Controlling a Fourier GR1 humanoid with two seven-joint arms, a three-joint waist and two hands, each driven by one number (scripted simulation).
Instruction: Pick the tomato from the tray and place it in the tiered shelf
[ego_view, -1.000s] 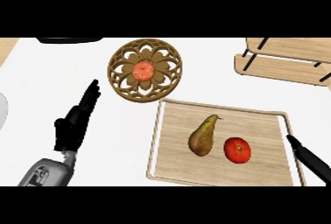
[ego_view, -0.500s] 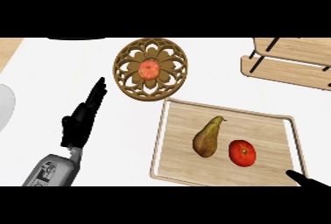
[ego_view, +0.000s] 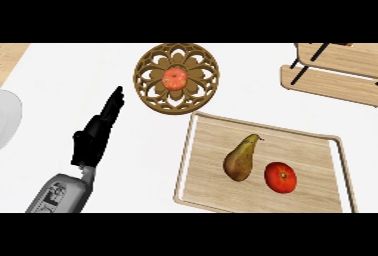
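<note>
Head view: the red tomato (ego_view: 280, 176) lies on the wooden tray (ego_view: 214, 131) at lower right, just beside a pear (ego_view: 241, 158). At left, the left hand (ego_view: 94, 135) rests with straight fingers pointing up, holding nothing. The tiered shelf (ego_view: 332, 82) sits at upper right; a carved round trivet (ego_view: 177, 76) sits at top center.

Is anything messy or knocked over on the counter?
No, nothing stands out. The tomato and the pear lie apart on the wooden tray. The tiered shelf stands at the top right, and the round carved trivet lies flat. The left hand rests open; the right hand doesn't show.
</note>
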